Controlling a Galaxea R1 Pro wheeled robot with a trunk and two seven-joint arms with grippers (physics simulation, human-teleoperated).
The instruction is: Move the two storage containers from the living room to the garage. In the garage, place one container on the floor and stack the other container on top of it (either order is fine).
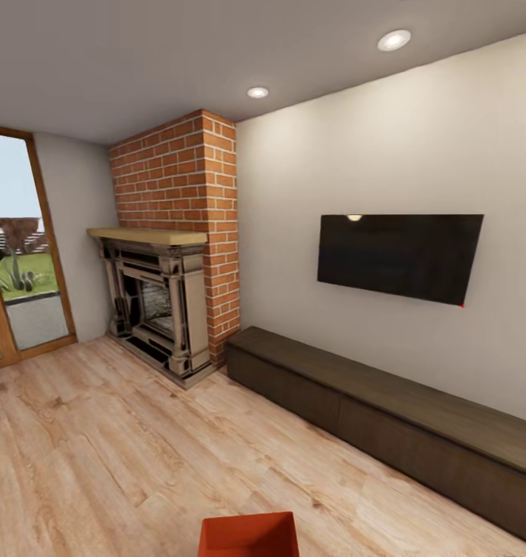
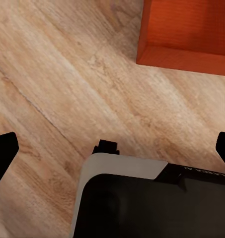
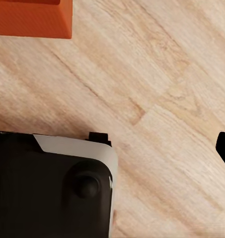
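I am in the living room, on light wood planks. One orange-red storage container stands on the planks at the bottom edge of the head view, just ahead of me. The left wrist view shows an orange-red container on the floor beyond my left gripper, whose black fingertips sit wide apart, open and empty. In the right wrist view a container corner lies on the floor well away from my right gripper; one fingertip shows at the frame edge, nothing held.
A red brick fireplace stands at the back left, next to a glass door. A black TV hangs over a long dark low bench along the right wall. My dark base shows beneath both wrists.
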